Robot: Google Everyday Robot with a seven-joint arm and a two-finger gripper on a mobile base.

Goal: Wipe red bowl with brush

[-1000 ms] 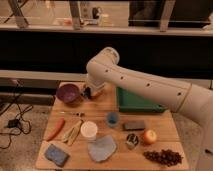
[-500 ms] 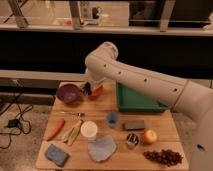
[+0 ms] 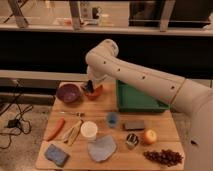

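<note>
The red bowl point(image 3: 94, 92) sits at the back of the wooden table point(image 3: 165, 125), just right of the purple bowl point(image 3: 68, 93). My gripper point(image 3: 90, 86) hangs from the white arm at a slant above the red bowl. It is shut on the brush point(image 3: 89, 89), a short dark piece whose tip is above the bowl. The gripper and brush hide part of the bowl's inside.
A green tray point(image 3: 139, 101) lies right of the red bowl. Toward the front are a white cup point(image 3: 89, 130), blue cup point(image 3: 113, 119), red-orange stick point(image 3: 55, 128), tan utensils point(image 3: 73, 133), blue sponge point(image 3: 56, 155), grey cloth point(image 3: 101, 148), dark block point(image 3: 134, 124), an orange fruit point(image 3: 149, 136) and dark berries point(image 3: 162, 156).
The gripper with the brush has shifted slightly back above the red bowl, and the arm's upper part has swung a little. The bowls have stayed in place.
</note>
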